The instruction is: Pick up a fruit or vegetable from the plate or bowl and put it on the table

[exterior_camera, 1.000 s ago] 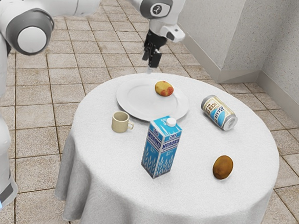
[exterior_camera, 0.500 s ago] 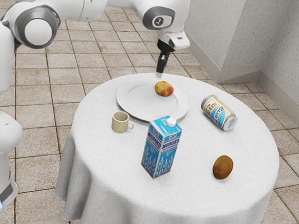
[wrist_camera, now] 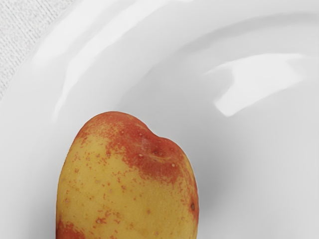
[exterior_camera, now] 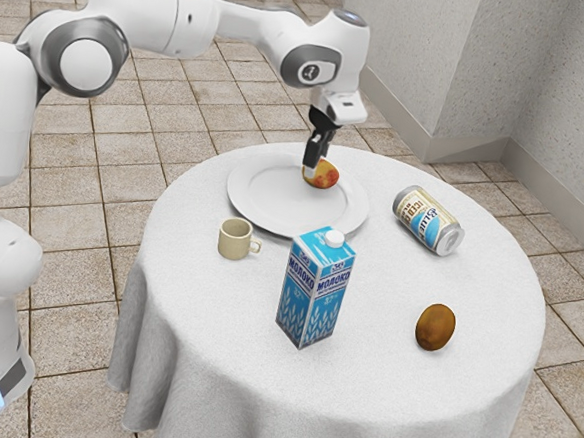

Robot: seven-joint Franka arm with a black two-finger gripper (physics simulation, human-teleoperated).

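Note:
My gripper (exterior_camera: 314,157) is low over the plate (exterior_camera: 256,203), in front of part of a yellow-and-red fruit (exterior_camera: 325,179) in the exterior view. That fruit rests on the plate near its far rim. From the wrist view, the same fruit (wrist_camera: 127,184) appears large, close under my hand, with the white plate (wrist_camera: 259,164) around it. How the gripper stands, open or shut, cannot be made out at this angle.
On the white-clothed table (exterior_camera: 219,314) are a beige mug (exterior_camera: 234,240) beside the plate, a blue milk carton (exterior_camera: 315,290), a can on its side (exterior_camera: 427,221) and a brown kiwi-like fruit (exterior_camera: 435,327).
My hand has turned and come down from beyond the plate's far edge to the yellow-and-red fruit. The things on the table stay where they were.

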